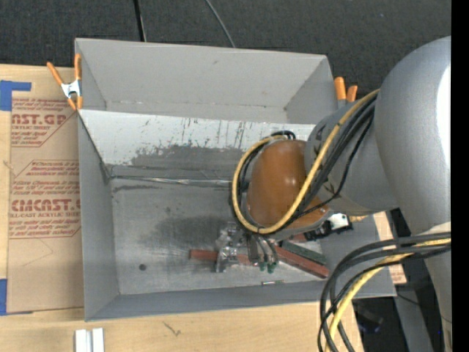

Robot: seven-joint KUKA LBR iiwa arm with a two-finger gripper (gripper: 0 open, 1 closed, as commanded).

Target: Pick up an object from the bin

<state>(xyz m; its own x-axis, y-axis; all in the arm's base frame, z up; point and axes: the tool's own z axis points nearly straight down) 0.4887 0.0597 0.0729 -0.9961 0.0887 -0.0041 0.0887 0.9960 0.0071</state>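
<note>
My gripper is down at the bin floor near the front wall, right of the middle, under the arm's orange cover. A thin reddish-brown strip lies flat on the floor and runs from the left in under the gripper. To the right of the gripper lies a longer reddish-brown flat bar, with a dark green piece along its far side. Whether the strip sits inside the gripper is hidden by the gripper's own parts.
The arm and its yellow and black cables cover the bin's right side. The front wall stands close below the gripper. A small dark spot marks the floor at the front left.
</note>
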